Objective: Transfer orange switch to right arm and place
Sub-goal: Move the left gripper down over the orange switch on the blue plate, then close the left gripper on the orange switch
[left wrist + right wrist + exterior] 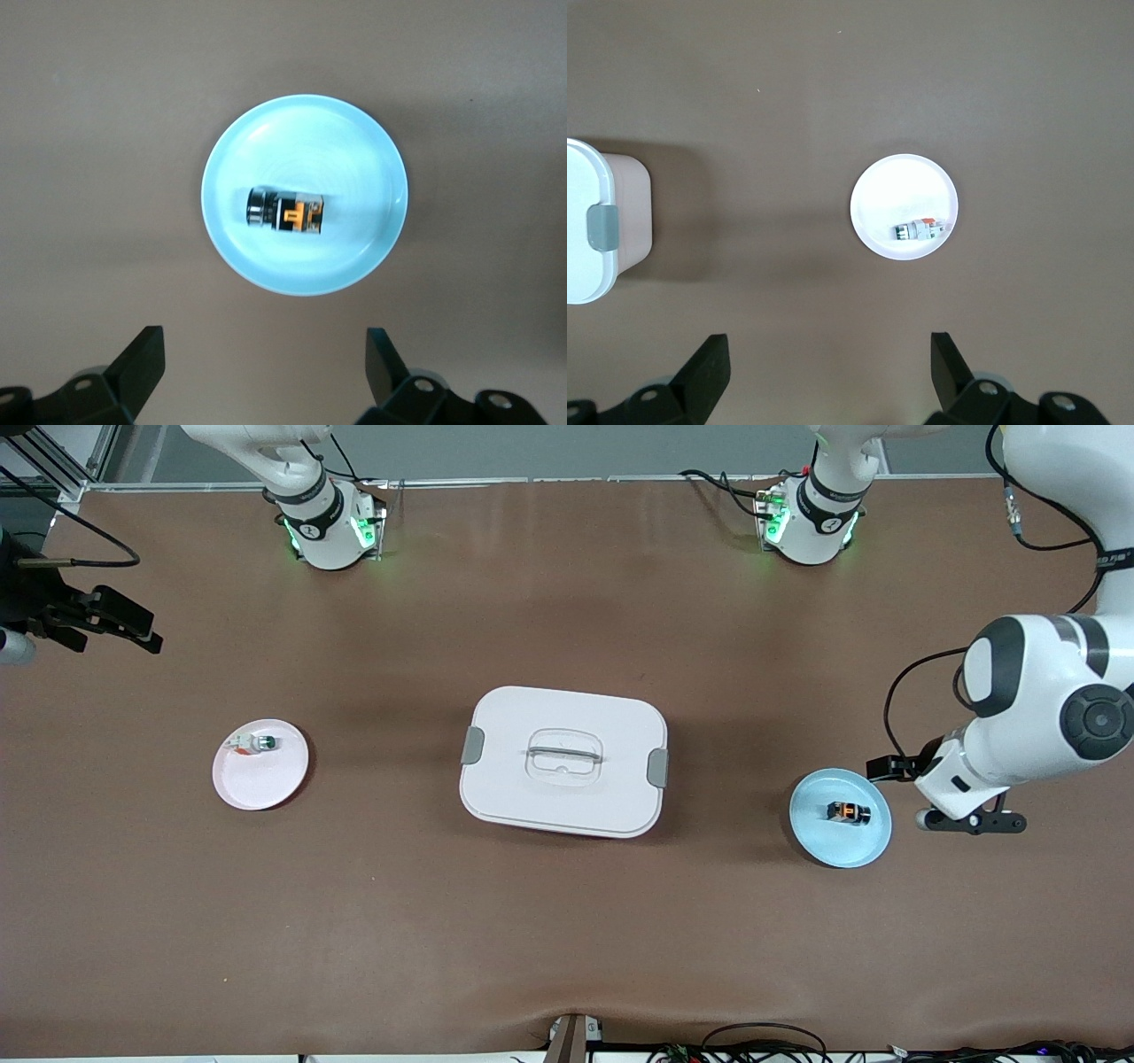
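Observation:
The orange switch, a tiny black block with an orange centre, lies on a light blue plate toward the left arm's end of the table. My left gripper hovers just beside that plate, open and empty. In the left wrist view the switch lies in the middle of the plate, with the left gripper wide open over bare table. My right gripper is raised over the right arm's end of the table, open and empty; it shows the same in the right wrist view.
A white lidded box with grey clips stands mid-table and shows at the edge of the right wrist view. A pale pink plate holding a small white, green and red piece lies toward the right arm's end, and both plate and piece show in the right wrist view.

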